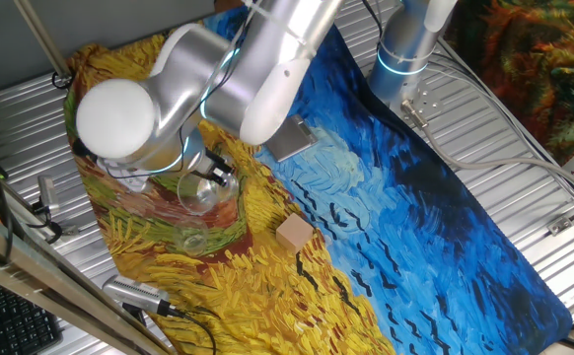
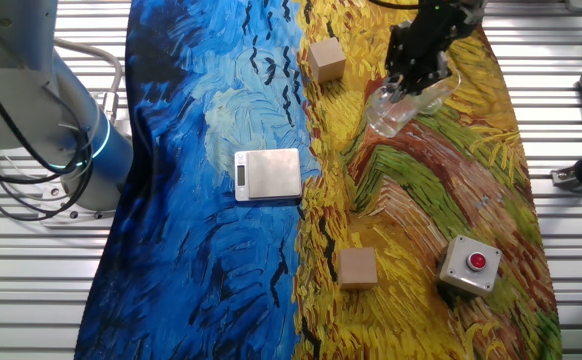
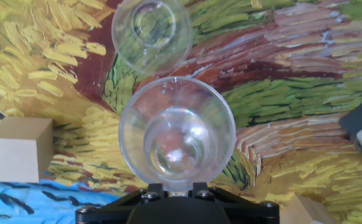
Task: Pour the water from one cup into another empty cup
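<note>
In the hand view I look straight into the larger clear tumbler (image 3: 176, 134), and glints of water (image 3: 171, 152) show at its base. My gripper (image 3: 171, 185) is shut on the tumbler's near wall. The smaller clear cup (image 3: 151, 34) stands just beyond it on the yellow cloth, their rims overlapping in this view. One fixed view shows the tumbler (image 1: 203, 189) under the black gripper (image 1: 214, 174), with the smaller cup (image 1: 193, 237) faint beside it. From the other side the tumbler (image 2: 394, 108) hangs below the gripper (image 2: 418, 72).
A wooden block (image 1: 294, 233) lies near the cups, and a second block (image 2: 357, 267) lies farther off. A small silver scale (image 2: 268, 173) sits mid-cloth. A grey box with a red button (image 2: 469, 264) stands near the cloth's edge. The painted cloth (image 1: 415, 227) covers the table.
</note>
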